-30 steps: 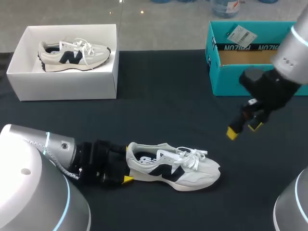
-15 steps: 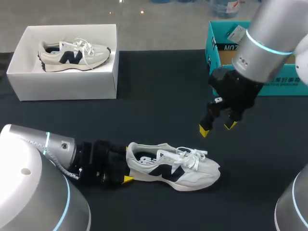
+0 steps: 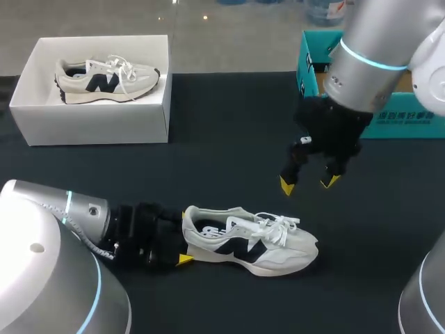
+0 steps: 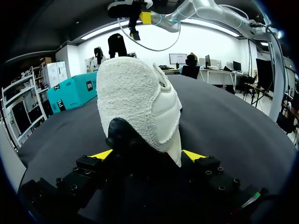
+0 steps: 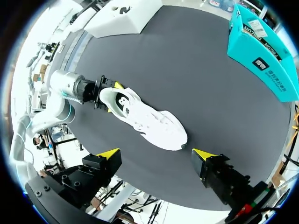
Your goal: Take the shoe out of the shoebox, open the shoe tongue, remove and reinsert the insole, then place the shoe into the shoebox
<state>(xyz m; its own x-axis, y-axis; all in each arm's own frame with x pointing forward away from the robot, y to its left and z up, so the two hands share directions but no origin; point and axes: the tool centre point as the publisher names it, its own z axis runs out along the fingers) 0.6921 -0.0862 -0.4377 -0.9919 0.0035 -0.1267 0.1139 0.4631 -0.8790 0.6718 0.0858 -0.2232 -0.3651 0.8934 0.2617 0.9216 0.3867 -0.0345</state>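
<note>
Head view: shoe (image 3: 250, 240) rests on its sole on the table (image 3: 229, 139), close to the near edge and about midway along it. Its long axis runs parallel to that edge, heel toward my left arm, toe toward my right. My left gripper (image 3: 177, 242) sits at the heel. My right gripper (image 3: 306, 184) hangs above the table on the far-edge side of the laces, fingers spread wide and empty. I judge my left gripper the nearer one to the tongue.

Left wrist view: the heel fills the gap between my two yellow tips. Both appear to press its sides, so I rate this grip as closed on the shoe.

Right wrist view: the shoe lies ahead of my open fingers, its length slanting across the line between the two tips. Nothing is held.
</note>
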